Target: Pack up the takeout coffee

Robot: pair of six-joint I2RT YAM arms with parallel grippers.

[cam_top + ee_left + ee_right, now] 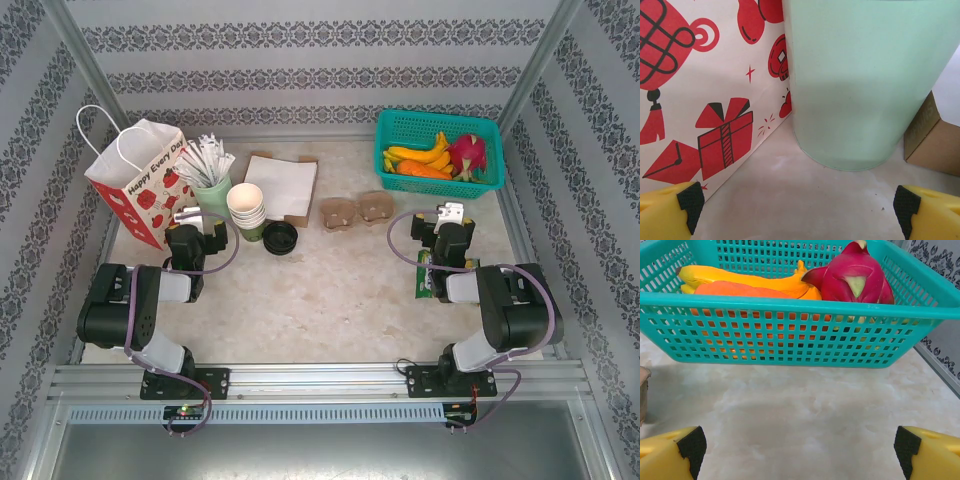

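Note:
The takeout coffee cups [246,207] stand nested in a stack at the back left, cream inside with dark green sides. Their black lids [280,238] lie piled just to the right of the stack. My left gripper [190,216] hovers low, left of the cups, with open and empty jaws. In the left wrist view this gripper [799,212] faces the pale green cup [855,85] with bare table between its fingers. My right gripper [450,213] is open at the right, and in its wrist view the gripper [800,452] holds nothing.
A red-printed paper bag [130,180] stands at the far left beside the pale green cup of white sticks [212,190]. One brown two-cup carrier sits mid-table, a flat brown box [282,185] to its left. A teal fruit basket [790,325] stands back right. A green packet [430,275] lies under the right arm.

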